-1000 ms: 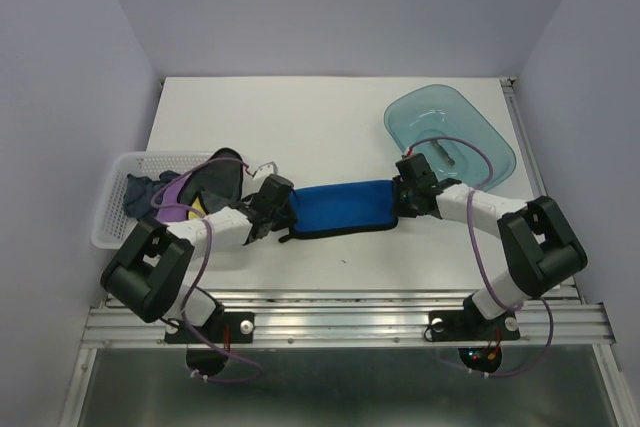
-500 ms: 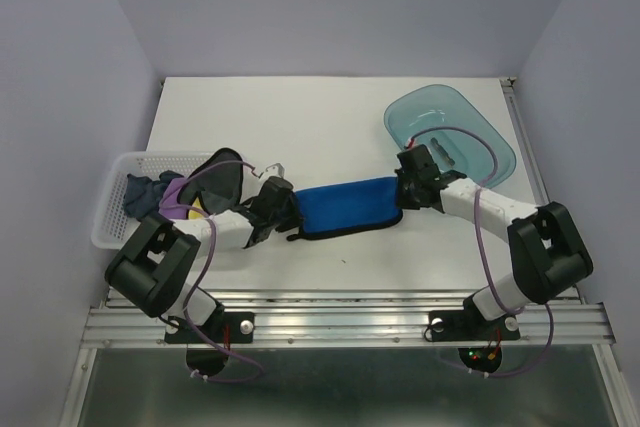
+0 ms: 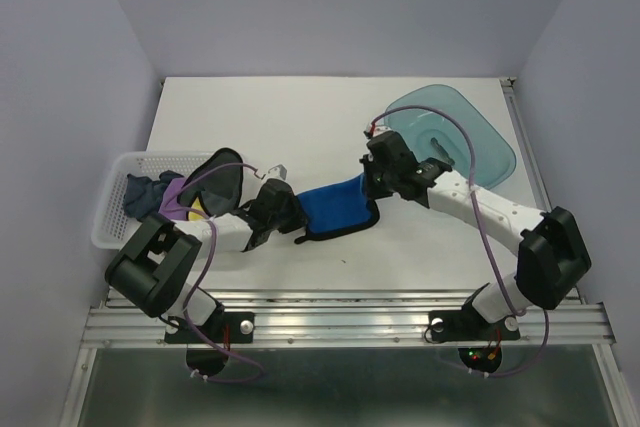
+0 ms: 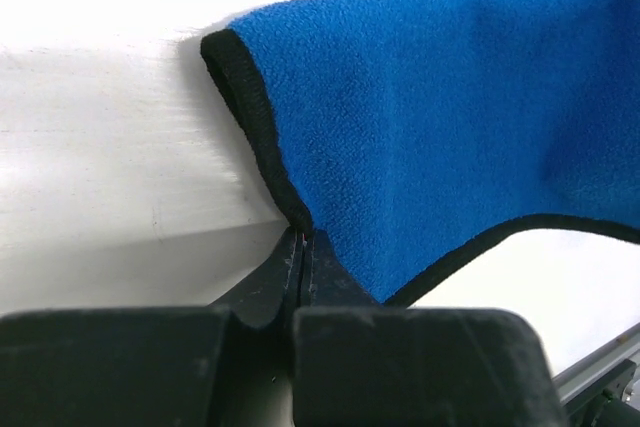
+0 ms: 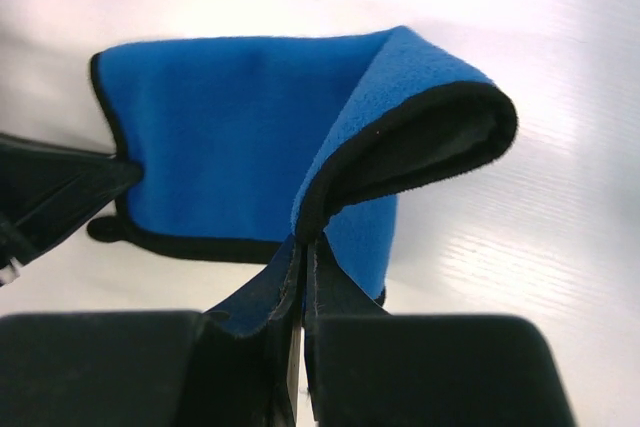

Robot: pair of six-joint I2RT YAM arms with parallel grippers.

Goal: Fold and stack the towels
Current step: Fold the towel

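Looking at the overhead view, I see the blue towel point(image 3: 335, 209) lying on the white table point(image 3: 300, 117) at centre frame, between the two arms. The left gripper point(image 3: 298, 221) is pressed together on the towel's left edge. In the left wrist view its fingertips point(image 4: 302, 237) pinch the black edging where the blue towel point(image 4: 450, 117) meets the table. The right gripper point(image 3: 373, 185) is clamped on the towel's right end, which is lifted and curled back towards the left. In the right wrist view its tips point(image 5: 300, 242) hold the black hem, and the blue towel point(image 5: 220, 137) doubles over itself, the raised flap arching above the layer that lies flat.

At the left of the overhead frame sits the white mesh basket point(image 3: 112, 227). Inside it, a navy cloth point(image 3: 140, 190) lies crumpled at the far left, a purple towel point(image 3: 178, 197) lies beside it, and a dark towel point(image 3: 220, 179) with black edging drapes over the basket's right end. A sliver of yellow point(image 3: 197, 209) shows under the purple one; I cannot tell what it is.

In the upper right stands the teal tray point(image 3: 490, 152), translucent, its left part hidden by the right arm and its purple cable.
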